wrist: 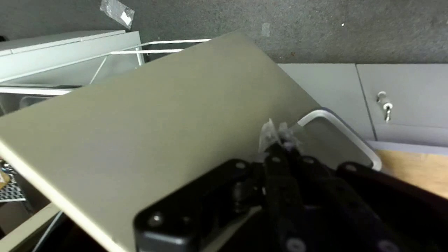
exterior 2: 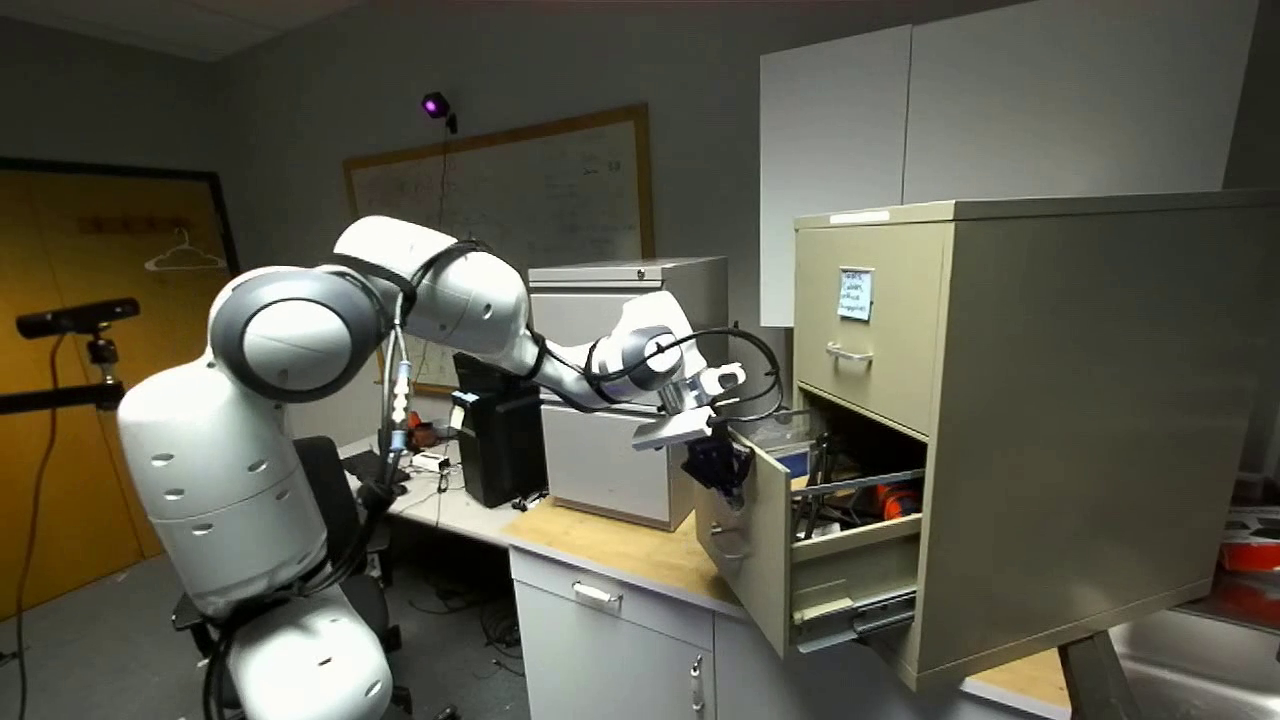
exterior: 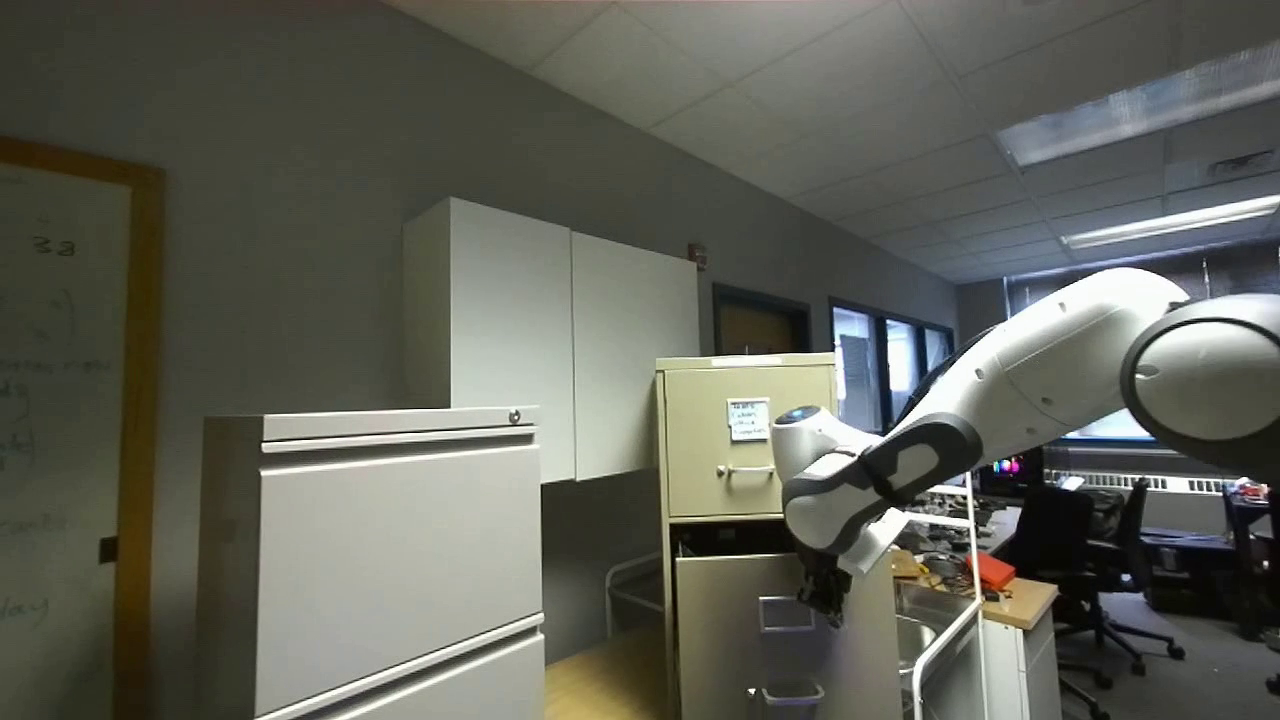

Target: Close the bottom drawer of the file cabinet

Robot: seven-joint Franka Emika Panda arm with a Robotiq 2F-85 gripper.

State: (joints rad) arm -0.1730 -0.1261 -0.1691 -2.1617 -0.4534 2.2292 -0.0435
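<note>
Where the arm (exterior 2: 480, 300) reaches across an exterior view, the cabinet (exterior 2: 1080, 430) shows two drawers: the upper drawer (exterior 2: 895, 325) sits flush, with one note (exterior 2: 855, 294) and one handle (exterior 2: 849, 353), and the bottom drawer (exterior 2: 765, 570) stands well out beneath it, open at the top, with one orange thing (exterior 2: 900, 503) among its contents. The claw (exterior 2: 736, 492) is at the drawer's outer face, near the top edge; behind that edge, room runs back over the contents into the cabinet. In an exterior view, two white doors (exterior: 510, 340) hang on the wall (exterior: 300, 320), one grey cabinet (exterior: 400, 580) stands apart from the beige one, and dark room shows between the bottom drawer's top edge and the upper drawer. In the wrist view, the claw's two fingers (wrist: 267, 138) lie together, so it is closed; their tips point at the drawer's face, just beside its one white pull (wrist: 350, 134), though whether they touch I cannot tell. Past the face's far corner is floor (wrist: 385, 31); along one side run white rails (wrist: 150, 51); beyond its bright edge the drawer's inside begins.
</note>
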